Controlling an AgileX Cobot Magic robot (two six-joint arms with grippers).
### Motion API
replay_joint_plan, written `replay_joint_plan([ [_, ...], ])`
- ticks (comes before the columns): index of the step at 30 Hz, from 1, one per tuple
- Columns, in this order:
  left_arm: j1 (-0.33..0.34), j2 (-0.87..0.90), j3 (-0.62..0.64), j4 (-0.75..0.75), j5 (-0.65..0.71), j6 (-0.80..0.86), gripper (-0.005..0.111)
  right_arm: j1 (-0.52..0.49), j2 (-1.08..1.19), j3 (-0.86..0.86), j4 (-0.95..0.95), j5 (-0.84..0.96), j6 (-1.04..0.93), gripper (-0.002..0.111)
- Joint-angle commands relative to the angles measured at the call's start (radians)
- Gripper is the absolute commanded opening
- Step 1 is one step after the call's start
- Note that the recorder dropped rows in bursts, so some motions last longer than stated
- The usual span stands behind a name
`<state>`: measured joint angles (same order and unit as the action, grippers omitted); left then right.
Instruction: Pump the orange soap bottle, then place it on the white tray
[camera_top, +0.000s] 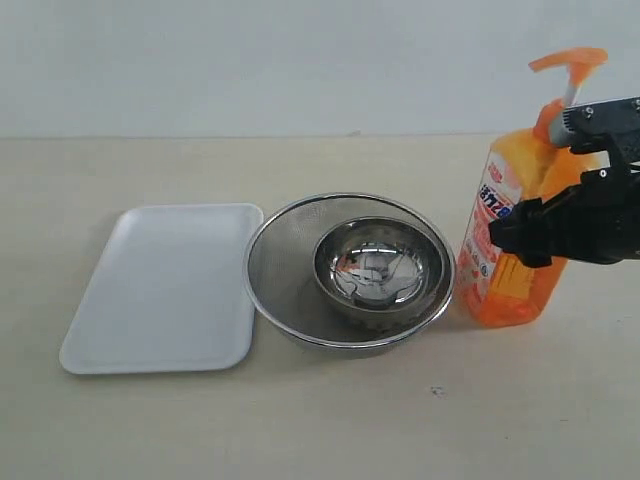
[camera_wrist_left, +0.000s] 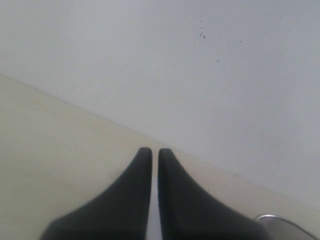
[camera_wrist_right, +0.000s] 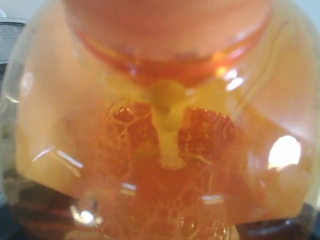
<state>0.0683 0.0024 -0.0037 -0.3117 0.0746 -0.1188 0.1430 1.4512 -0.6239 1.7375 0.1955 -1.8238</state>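
Two black fingers of the left gripper (camera_wrist_left: 155, 152) lie almost together with only a thin slit between them and nothing in it, hovering over the pale counter (camera_top: 320, 420) with a curved steel rim at the edge of its wrist view. Left of the round steel mesh strainer (camera_top: 275, 270), and just beside it, lies the flat white rectangular tray (camera_top: 160, 290) with rounded corners and a low rim, with nothing on it. Inside the strainer sits a smaller shiny steel bowl (camera_top: 380, 265), set toward the strainer's right side. Right of the strainer, close to its rim, the tall translucent orange soap bottle (camera_top: 520, 290) stands on the counter, leaning slightly, its white-and-red label turned toward the strainer and its orange pump head raised on the white stem. The black right gripper (camera_top: 520, 235) reaches in from the far side of the bottle, away from the strainer, at mid-height, its jaws spread wide about the bottle's body, with the near finger lying across the front face. Whether the fingers actually press on the bottle I cannot tell; in the right wrist view the foamy orange liquid and the inner tube fill nearly the whole picture.
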Motion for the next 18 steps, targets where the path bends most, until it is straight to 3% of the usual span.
replay_joint_plan([
  [1,0.000,-0.002,0.004,-0.005,0.001,0.007,0.005,0.057,-0.053,-0.007,0.007,-0.163,-0.023,0.000],
  [10,0.000,-0.002,0.004,-0.005,0.001,0.007,0.005,0.257,-0.102,-0.028,0.007,-0.409,-0.094,0.000],
  [15,0.000,-0.002,0.004,-0.005,0.001,0.007,0.005,0.308,-0.102,-0.028,0.007,-0.511,-0.095,0.000],
  [18,0.000,-0.002,0.004,-0.005,0.001,0.007,0.005,0.307,-0.102,-0.028,0.007,-0.475,-0.095,0.000],
])
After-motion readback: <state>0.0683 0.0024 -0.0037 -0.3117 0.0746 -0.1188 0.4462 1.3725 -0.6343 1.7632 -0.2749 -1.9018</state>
